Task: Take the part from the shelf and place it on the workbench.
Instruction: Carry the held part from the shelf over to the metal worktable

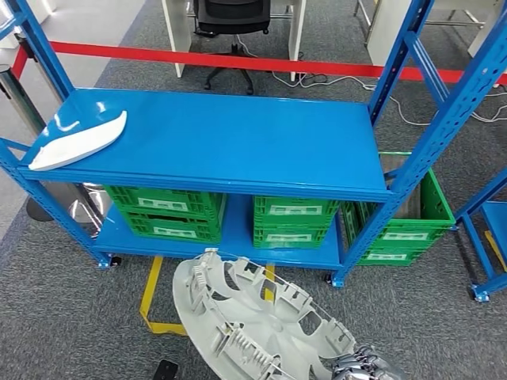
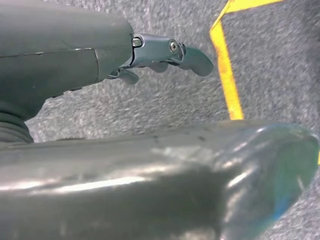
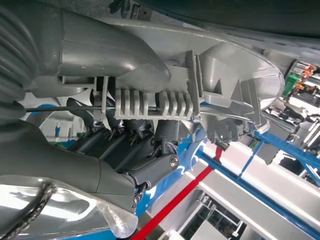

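Observation:
A large round grey-white plastic part (image 1: pixel 251 324), a wheel cover seen from its ribbed back, hangs low in the head view in front of the blue shelf (image 1: pixel 239 142). My right hand (image 1: pixel 364 366) grips its rim at the lower right. Close up, the thumb and dark fingers (image 3: pixel 124 145) clamp the part's ribbed edge (image 3: pixel 158 102). My left hand (image 2: pixel 162 52) hangs over grey carpet with its fingers straight and nothing in it. A second white, elongated part (image 1: pixel 78 141) lies on the shelf's top board at the left end.
Green crates (image 1: pixel 167 214) stand on the shelf's lower board, another (image 1: pixel 413 222) beside its right post. Yellow floor tape (image 1: pixel 150 297) runs below the shelf. Behind it stretch a red barrier band (image 1: pixel 239 59), a black office chair (image 1: pixel 230 20) and cables.

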